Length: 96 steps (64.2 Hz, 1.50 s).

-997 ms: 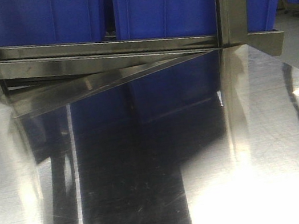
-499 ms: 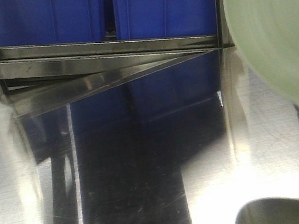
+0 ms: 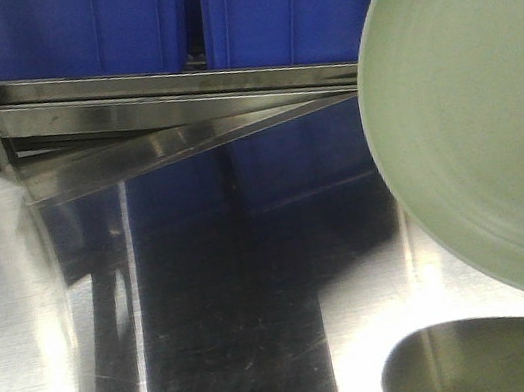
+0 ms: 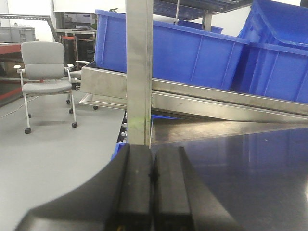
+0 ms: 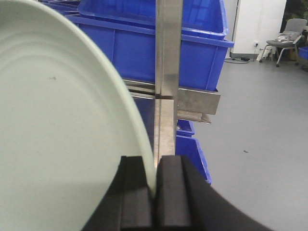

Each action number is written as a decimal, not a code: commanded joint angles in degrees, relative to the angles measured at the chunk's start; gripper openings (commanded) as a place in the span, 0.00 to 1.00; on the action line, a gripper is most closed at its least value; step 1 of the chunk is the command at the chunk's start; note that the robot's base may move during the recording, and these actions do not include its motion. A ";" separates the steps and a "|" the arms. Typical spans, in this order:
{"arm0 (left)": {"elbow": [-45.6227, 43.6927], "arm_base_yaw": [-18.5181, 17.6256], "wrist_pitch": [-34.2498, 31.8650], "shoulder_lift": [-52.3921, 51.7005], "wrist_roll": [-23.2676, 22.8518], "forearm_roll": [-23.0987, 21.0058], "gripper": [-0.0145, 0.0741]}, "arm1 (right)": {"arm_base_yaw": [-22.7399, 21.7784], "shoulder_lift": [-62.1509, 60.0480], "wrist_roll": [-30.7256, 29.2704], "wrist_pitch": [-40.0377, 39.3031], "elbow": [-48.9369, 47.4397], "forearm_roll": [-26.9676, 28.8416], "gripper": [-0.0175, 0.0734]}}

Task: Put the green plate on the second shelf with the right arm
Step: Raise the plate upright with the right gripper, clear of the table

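Observation:
The pale green plate (image 3: 482,117) hangs tilted on edge at the right of the front view, above the shiny steel shelf (image 3: 219,295), and casts a shadow on it. In the right wrist view the green plate (image 5: 62,125) fills the left half, its rim pinched between the black pads of my right gripper (image 5: 154,171), which is shut on it. The right gripper itself does not show in the front view. My left gripper (image 4: 153,161) is shut with nothing between its pads, near the shelf's left upright post (image 4: 139,72).
Blue plastic bins (image 3: 209,12) sit on the tilted steel rack (image 3: 173,95) behind the shelf. A steel upright post (image 5: 166,77) stands just beyond the plate's rim. An office chair (image 4: 45,72) stands on the grey floor at far left.
The green plate came into the front view from the right and has moved further left and lower, now covering the right upright. Its shadow on the shelf has grown.

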 commanded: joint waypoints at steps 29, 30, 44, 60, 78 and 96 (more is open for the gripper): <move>2.40 -0.21 -4.66 -0.20 -0.36 -0.27 0.31 | -0.26 -4.35 -24.18 -11.67 -1.41 22.46 0.25; 2.40 -0.21 -4.66 -0.20 -0.36 -0.27 0.31 | -0.26 -4.51 -24.18 -11.92 -1.41 22.46 0.25; 2.40 -0.21 -4.66 -0.20 -0.36 -0.27 0.31 | -0.26 -5.31 -24.18 -12.38 -1.41 22.46 0.25; 2.40 -0.21 -4.66 -0.20 -0.36 -0.27 0.31 | -0.26 -5.31 -24.18 -12.38 -1.41 22.46 0.25; 2.40 -0.21 -4.66 -0.20 -0.36 -0.27 0.31 | -0.26 -5.31 -24.18 -12.38 -1.41 22.46 0.25; 2.40 -0.21 -4.66 -0.20 -0.36 -0.27 0.31 | -0.26 -5.26 -24.18 -12.38 -1.41 22.46 0.25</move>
